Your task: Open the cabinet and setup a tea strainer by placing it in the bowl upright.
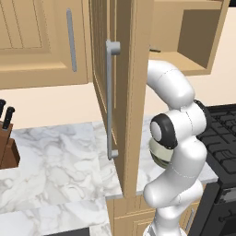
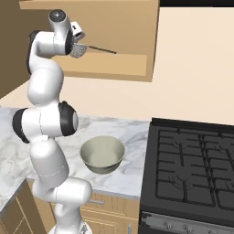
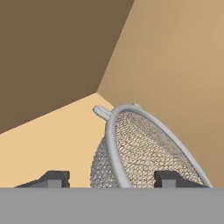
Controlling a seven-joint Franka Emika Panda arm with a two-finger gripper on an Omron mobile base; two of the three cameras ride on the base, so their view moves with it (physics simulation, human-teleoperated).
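The bowl point(image 2: 103, 154) waits on the marble counter point(image 2: 130, 132) beside the stove point(image 2: 194, 169). Higher and farther, inside the open cabinet point(image 2: 109, 68), the gripper point(image 3: 111, 178) straddles the tea strainer point(image 3: 140, 148), its fingertips point(image 3: 168, 178) wide apart on either side of the mesh rim. Whether they already pinch it, I cannot tell. A slanted, off-centre grip could let the strainer twist or slip onto the shelf.

even, flat rendered light; sharp throughout; cabinet point(image 2: 109, 27) interior perhaps slightly shaded.
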